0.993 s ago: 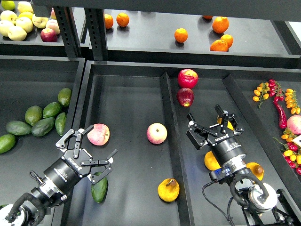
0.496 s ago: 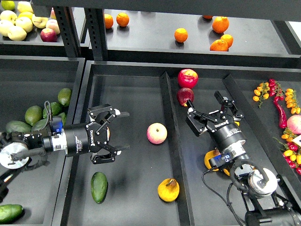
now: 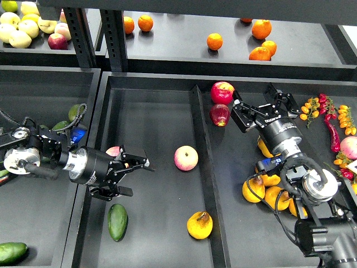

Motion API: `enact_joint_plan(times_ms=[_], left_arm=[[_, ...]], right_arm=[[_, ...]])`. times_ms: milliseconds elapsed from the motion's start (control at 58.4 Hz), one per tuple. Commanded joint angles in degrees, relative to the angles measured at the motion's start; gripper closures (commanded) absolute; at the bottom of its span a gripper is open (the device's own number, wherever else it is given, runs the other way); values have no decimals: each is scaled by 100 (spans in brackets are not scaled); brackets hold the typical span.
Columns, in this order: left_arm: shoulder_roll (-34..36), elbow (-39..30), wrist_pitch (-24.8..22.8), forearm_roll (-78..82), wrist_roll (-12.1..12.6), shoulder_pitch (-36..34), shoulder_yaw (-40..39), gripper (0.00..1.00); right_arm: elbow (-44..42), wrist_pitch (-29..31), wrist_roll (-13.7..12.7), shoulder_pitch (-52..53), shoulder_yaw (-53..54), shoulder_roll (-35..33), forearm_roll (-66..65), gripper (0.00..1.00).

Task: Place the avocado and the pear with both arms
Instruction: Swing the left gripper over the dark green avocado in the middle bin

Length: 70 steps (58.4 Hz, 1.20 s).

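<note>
Avocado [image 3: 117, 221] & pear [image 3: 199, 225] loose in tray [image 3: 156, 117]; L pincer [image 3: 127, 174], R pincer [image 3: 263, 104] prob. spread, empty.

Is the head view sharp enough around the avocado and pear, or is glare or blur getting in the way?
Head view: the avocado and pear are sharp, evenly lit from above, with only soft shadows on the matte black tray. No glare there. The left gripper looks slightly smeared at the fingertips; the right gripper is crisp. Straight shelf edges bow slightly near the frame borders.

Left gripper [image 3: 131, 174] covers most of a pink apple [image 3: 114, 151]; beside it, left arm masks the avocado pile [image 3: 71, 117].
</note>
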Motion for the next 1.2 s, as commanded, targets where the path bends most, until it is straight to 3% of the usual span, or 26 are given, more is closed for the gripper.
enact_joint_plan(times_ms=[0, 188, 428, 822, 1181], left_arm=[[10, 1, 0, 117, 0, -511, 1090, 0], [-226, 212, 0, 144, 0, -1065, 2049, 0], [-728, 616, 0, 153, 0, -1180, 2313, 0], [-1606, 1908, 0, 144, 0, -1171, 2515, 1], [-1747, 2374, 0, 144, 0, -1118, 2665, 0]], right_arm=[[-3, 5, -2, 1, 0, 0, 0, 0], [6, 5, -2, -8, 0, 0, 0, 0], [14, 40, -11, -43, 9, 0, 17, 0], [6, 84, -37, -61, 0, 0, 26, 0], [32, 84, -37, -61, 0, 0, 26, 0]])
